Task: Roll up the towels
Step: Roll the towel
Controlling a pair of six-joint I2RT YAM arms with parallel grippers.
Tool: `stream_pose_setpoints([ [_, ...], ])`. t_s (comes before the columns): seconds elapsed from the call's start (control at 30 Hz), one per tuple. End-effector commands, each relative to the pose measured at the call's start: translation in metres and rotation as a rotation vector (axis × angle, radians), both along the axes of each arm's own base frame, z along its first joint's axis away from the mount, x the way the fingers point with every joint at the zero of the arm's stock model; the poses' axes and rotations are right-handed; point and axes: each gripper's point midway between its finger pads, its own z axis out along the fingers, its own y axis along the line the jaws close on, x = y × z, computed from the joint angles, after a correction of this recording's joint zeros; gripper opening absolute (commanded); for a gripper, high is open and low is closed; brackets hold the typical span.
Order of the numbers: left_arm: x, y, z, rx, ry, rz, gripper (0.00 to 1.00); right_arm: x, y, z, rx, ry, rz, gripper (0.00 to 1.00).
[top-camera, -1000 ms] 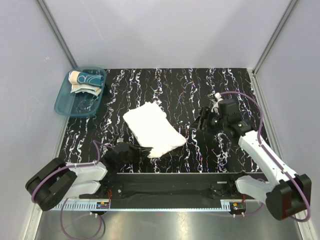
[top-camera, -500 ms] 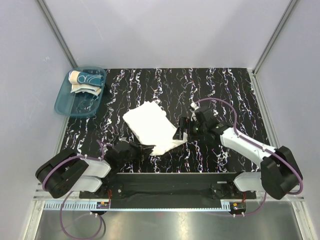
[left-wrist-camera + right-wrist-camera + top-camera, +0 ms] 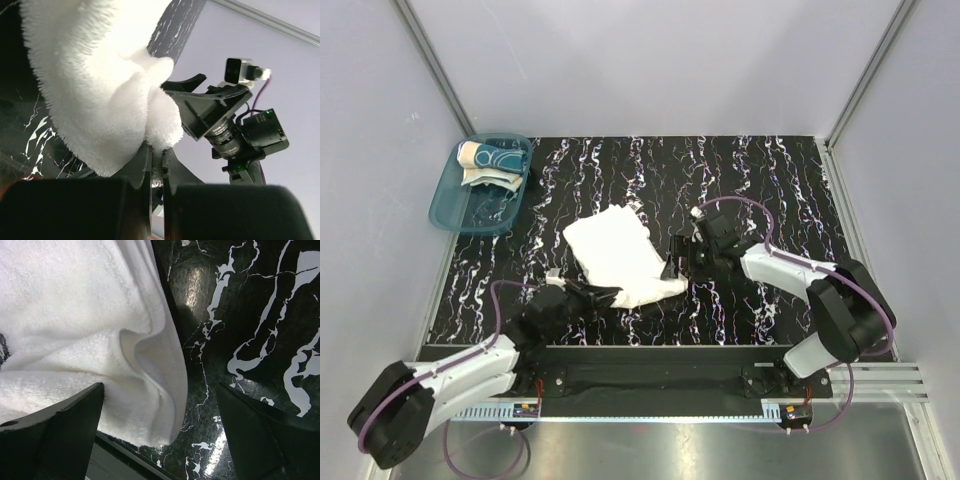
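The white towel (image 3: 613,253) lies crumpled on the marbled table (image 3: 770,180), left of centre. My left gripper (image 3: 607,296) is shut on its near corner; in the left wrist view the terry cloth (image 3: 95,75) is pinched between the fingers (image 3: 156,159). My right gripper (image 3: 672,262) stands open at the towel's right edge. In the right wrist view its fingers straddle the folded edge (image 3: 150,355) without closing on it, the gripper (image 3: 160,390) just above the table. The smaller patterned towel (image 3: 487,160) lies bunched in the far end of the tub.
The teal plastic tub (image 3: 470,208) sits at the table's far left corner. Grey walls close the table on three sides. Both arm bases and a black rail (image 3: 650,365) run along the near edge.
The right arm has come down and a little left to the towel's right edge, and its jaws have opened wide. The left arm has shifted while its gripper stays shut on the corner.
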Motion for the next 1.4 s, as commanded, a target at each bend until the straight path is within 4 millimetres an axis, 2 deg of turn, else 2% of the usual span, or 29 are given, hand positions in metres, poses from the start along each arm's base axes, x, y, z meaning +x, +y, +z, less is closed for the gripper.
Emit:
stream_pose_setpoints([
  [0.0, -0.011, 0.030, -0.051, 0.131, 0.034, 0.057, 0.00, 0.006, 0.004, 0.006, 0.046, -0.040, -0.018, 1.00],
  [0.1, -0.015, 0.033, -0.063, 0.193, 0.067, 0.043, 0.00, 0.018, -0.014, 0.029, 0.027, -0.154, -0.131, 1.00],
  [0.13, -0.014, 0.031, -0.060, 0.159, 0.071, 0.051, 0.00, 0.025, -0.021, 0.052, 0.043, -0.230, -0.181, 1.00],
  [0.2, -0.020, 0.032, -0.072, 0.135, 0.124, 0.053, 0.00, 0.027, -0.028, 0.073, 0.058, -0.290, -0.212, 1.00],
  [0.23, -0.020, 0.028, -0.067, 0.079, 0.130, 0.055, 0.00, 0.031, -0.036, 0.092, 0.060, -0.348, -0.258, 1.00],
  [0.3, -0.021, 0.025, -0.072, 0.064, 0.175, 0.052, 0.00, 0.026, -0.047, 0.106, 0.048, -0.363, -0.292, 1.00],
  [0.33, -0.017, 0.017, -0.058, 0.022, 0.146, 0.031, 0.00, 0.021, -0.047, 0.107, 0.055, -0.352, -0.290, 0.99],
  [0.37, -0.015, 0.014, -0.056, 0.016, 0.143, 0.025, 0.00, 0.016, -0.047, 0.108, 0.064, -0.342, -0.278, 1.00],
  [0.4, -0.008, 0.002, -0.053, -0.009, 0.164, 0.007, 0.00, -0.012, -0.026, 0.101, 0.192, -0.260, -0.208, 1.00],
  [0.43, -0.005, -0.001, -0.043, -0.043, 0.143, 0.010, 0.00, -0.021, -0.025, 0.090, 0.203, -0.213, -0.204, 1.00],
  [0.5, -0.003, -0.002, -0.041, -0.087, 0.152, 0.021, 0.00, -0.036, -0.014, 0.076, 0.239, -0.171, -0.183, 0.97],
  [0.53, 0.000, -0.004, -0.035, -0.132, 0.153, 0.031, 0.00, -0.047, -0.004, 0.062, 0.245, -0.146, -0.162, 0.95],
  [0.57, -0.001, -0.004, -0.036, -0.151, 0.164, 0.034, 0.00, -0.051, 0.002, 0.057, 0.241, -0.135, -0.149, 0.93],
  [0.6, -0.006, 0.000, -0.050, -0.135, 0.215, 0.042, 0.00, -0.053, 0.007, 0.052, 0.235, -0.128, -0.137, 0.92],
  [0.63, -0.004, -0.002, -0.036, -0.202, 0.191, 0.043, 0.00, -0.054, 0.016, 0.043, 0.227, -0.108, -0.120, 0.91],
  [0.67, -0.005, -0.002, -0.036, -0.223, 0.204, 0.043, 0.00, -0.057, 0.025, 0.040, 0.225, -0.097, -0.093, 0.91],
  [0.7, -0.011, 0.003, -0.052, -0.199, 0.261, 0.058, 0.00, -0.058, 0.031, 0.037, 0.223, -0.088, -0.076, 0.91],
  [0.73, -0.008, 0.000, -0.033, -0.272, 0.216, 0.055, 0.00, -0.056, 0.038, 0.030, 0.207, -0.074, -0.067, 0.92],
  [0.77, -0.008, -0.001, -0.032, -0.287, 0.221, 0.046, 0.00, -0.055, 0.047, 0.030, 0.219, -0.085, -0.050, 0.92],
  [0.8, -0.010, -0.001, -0.045, -0.268, 0.261, 0.051, 0.00, -0.050, 0.052, 0.031, 0.231, -0.097, -0.050, 0.93],
  [0.83, -0.012, -0.002, -0.046, -0.272, 0.282, 0.044, 0.00, -0.047, 0.056, 0.023, 0.213, -0.089, -0.048, 0.93],
  [1.0, -0.009, -0.003, -0.041, -0.270, 0.238, 0.039, 0.00, -0.024, 0.062, 0.007, 0.213, -0.145, -0.106, 0.96],
  [1.1, -0.010, -0.005, -0.037, -0.274, 0.223, 0.019, 0.00, -0.015, 0.057, 0.004, 0.276, -0.188, -0.184, 0.96],
  [1.27, -0.014, -0.004, -0.039, -0.260, 0.220, 0.006, 0.00, -0.010, 0.046, 0.010, 0.393, -0.246, -0.273, 0.96],
  [1.33, -0.014, -0.005, -0.041, -0.256, 0.224, 0.004, 0.00, -0.009, 0.039, 0.004, 0.408, -0.244, -0.324, 0.94],
  [1.37, -0.014, -0.005, -0.041, -0.253, 0.223, 0.004, 0.00, -0.007, 0.040, 0.007, 0.436, -0.258, -0.340, 0.93],
])
